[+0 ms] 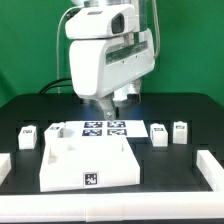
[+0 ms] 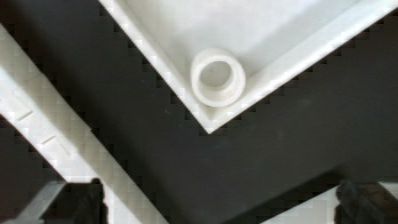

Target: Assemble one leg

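Empty fingers (image 2: 63,203) spread wide, over corner socket (image 2: 217,78) of white panel (image 2: 178,30), 4 legs (image 1: 158,133) flanking it

on my black desk (image 1: 190,108) the marker board (image 1: 105,127) is lying centrally, the white panel (image 1: 85,158) sitting by the front edge.

The wrist view cuts off the panel (image 2: 249,25) and shows the fingers (image 2: 63,203) only as dark, blurred tips. The tags of the legs (image 1: 158,134) at the panel's 2 o'clock are too small to read.
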Available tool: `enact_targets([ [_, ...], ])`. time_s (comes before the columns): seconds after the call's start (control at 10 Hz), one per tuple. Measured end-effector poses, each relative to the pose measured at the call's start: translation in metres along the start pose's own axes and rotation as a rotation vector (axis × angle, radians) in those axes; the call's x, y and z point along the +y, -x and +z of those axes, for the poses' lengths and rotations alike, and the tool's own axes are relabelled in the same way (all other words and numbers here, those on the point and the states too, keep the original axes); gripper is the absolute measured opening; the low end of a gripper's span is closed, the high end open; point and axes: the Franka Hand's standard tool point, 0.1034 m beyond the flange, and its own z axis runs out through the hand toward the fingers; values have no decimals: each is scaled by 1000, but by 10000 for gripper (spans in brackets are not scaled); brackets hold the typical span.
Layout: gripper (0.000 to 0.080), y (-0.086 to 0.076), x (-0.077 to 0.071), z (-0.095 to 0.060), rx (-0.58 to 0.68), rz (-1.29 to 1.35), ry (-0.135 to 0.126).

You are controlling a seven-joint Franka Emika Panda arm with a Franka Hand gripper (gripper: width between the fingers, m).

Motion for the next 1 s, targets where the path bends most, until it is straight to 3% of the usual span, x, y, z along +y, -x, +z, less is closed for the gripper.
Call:
enact_targets([
  [0.4, 650, 1, 0, 1, -1, 1, -2],
  [0.5, 650, 10, -1, 6, 5, -61, 18],
  [0.7, 650, 42, -15, 20, 1, -180, 33],
  [1.0, 650, 64, -22, 30, -25, -345, 71],
])
